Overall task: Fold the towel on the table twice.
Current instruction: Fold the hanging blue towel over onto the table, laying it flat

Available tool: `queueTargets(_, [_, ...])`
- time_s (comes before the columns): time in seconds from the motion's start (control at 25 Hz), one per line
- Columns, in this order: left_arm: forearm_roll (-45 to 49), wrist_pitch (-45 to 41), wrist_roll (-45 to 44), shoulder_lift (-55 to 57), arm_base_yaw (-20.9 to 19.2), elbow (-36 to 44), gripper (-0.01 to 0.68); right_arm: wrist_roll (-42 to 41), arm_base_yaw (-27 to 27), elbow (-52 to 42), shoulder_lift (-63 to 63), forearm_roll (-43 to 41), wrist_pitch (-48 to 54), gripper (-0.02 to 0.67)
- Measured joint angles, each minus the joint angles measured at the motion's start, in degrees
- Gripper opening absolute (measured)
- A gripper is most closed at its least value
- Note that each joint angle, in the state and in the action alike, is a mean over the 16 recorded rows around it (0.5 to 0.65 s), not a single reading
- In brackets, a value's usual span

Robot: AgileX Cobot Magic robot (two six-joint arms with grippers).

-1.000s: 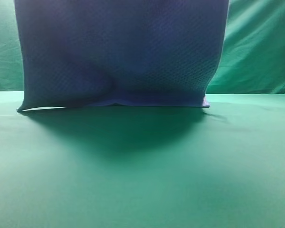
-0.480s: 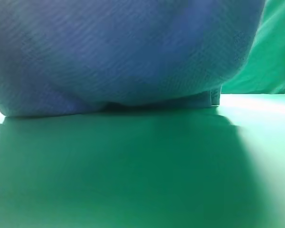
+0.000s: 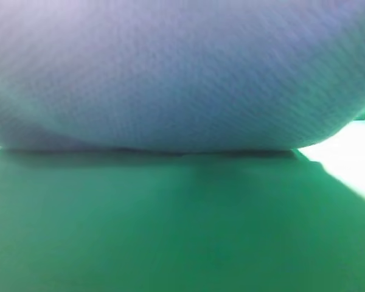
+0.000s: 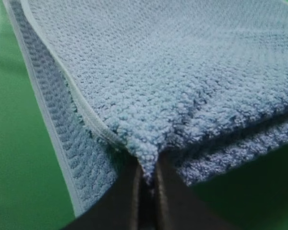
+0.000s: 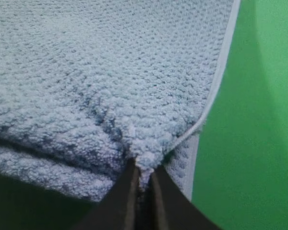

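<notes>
The blue-grey waffle-weave towel (image 3: pixel 182 73) hangs close in front of the high camera, blurred, filling the upper half of that view and hiding both arms. Its lower edge touches or nearly touches the green table (image 3: pixel 182 231). In the left wrist view my left gripper (image 4: pixel 146 179) is shut on a corner of the towel (image 4: pixel 182 86), two layers showing with a pale hem on the left. In the right wrist view my right gripper (image 5: pixel 143 179) is shut on another corner of the towel (image 5: pixel 101 72), the pale hem running down its right side.
A bright patch of the table (image 3: pixel 353 152) shows at the right, past the towel. The green surface (image 4: pixel 14 167) lies below the left gripper and the same green (image 5: pixel 254 120) spreads to the right of the right gripper.
The towel has swung towards the high camera, growing from a hanging sheet with the backdrop visible around it to a blur covering the whole upper half. Both grippers stay shut.
</notes>
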State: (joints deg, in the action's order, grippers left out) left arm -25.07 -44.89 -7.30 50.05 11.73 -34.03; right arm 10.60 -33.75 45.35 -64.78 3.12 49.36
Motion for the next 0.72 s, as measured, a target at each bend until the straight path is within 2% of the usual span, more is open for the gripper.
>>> queueTargets(0.36, [-3.18,2.34,-0.08,-0.95,0.00,7.20,0.000,1.71,-1.73,-5.87,1.27,1.55,-3.15,0.000])
queueTargets(0.52, [-3.46,4.95,-0.10,2.99,0.00,5.43,0.000,1.19,-0.41,-4.94,-1.19,1.15,-5.07,0.000])
queueTargets(0.72, [-2.96,8.77,-0.11,12.25,0.00,-0.81,0.000,-1.10,3.18,-0.60,-7.31,0.54,-7.52,0.000])
